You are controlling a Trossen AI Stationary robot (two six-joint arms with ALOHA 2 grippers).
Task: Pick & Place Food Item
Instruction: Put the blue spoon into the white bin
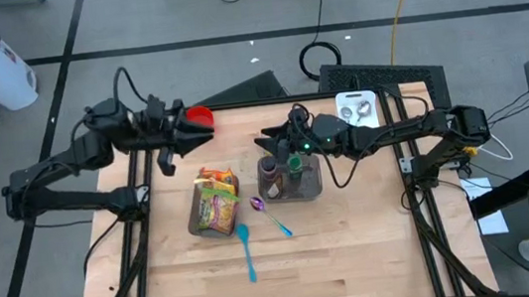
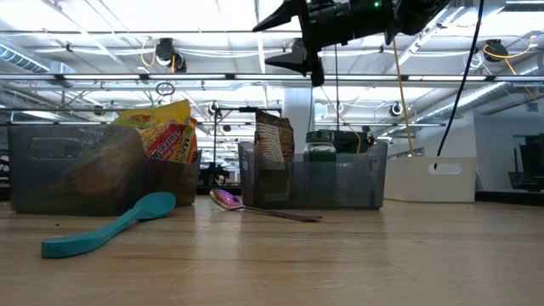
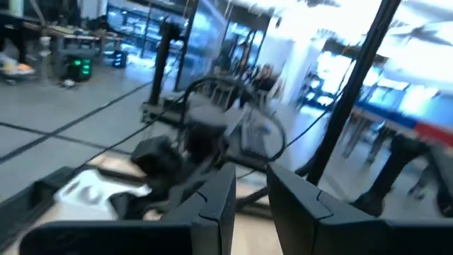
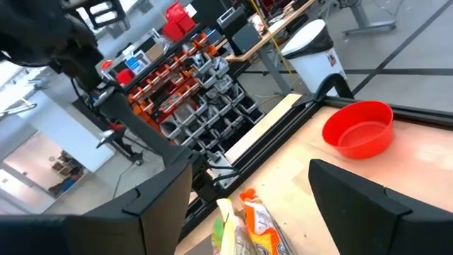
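Note:
A yellow-green snack bag (image 1: 216, 202) stands in a grey bin (image 2: 93, 170) left of the table's middle. To its right, a clear bin (image 2: 314, 183) holds a brown pouch (image 2: 274, 149) and a green-lidded jar (image 2: 321, 144). My right gripper (image 1: 274, 143) hangs wide open, pointing level, high above the clear bin's left end, with nothing between its fingers (image 4: 248, 170). My left gripper (image 1: 185, 126) is raised at the far left, beside a red bowl (image 1: 201, 117). It points level, and its fingers (image 3: 251, 205) stand a narrow gap apart, holding nothing.
A teal spoon (image 1: 246, 251) and a metal spoon (image 1: 270, 216) lie on the wood in front of the bins. A white tray (image 1: 357, 106) sits at the back right corner. The table's near half is otherwise bare wood.

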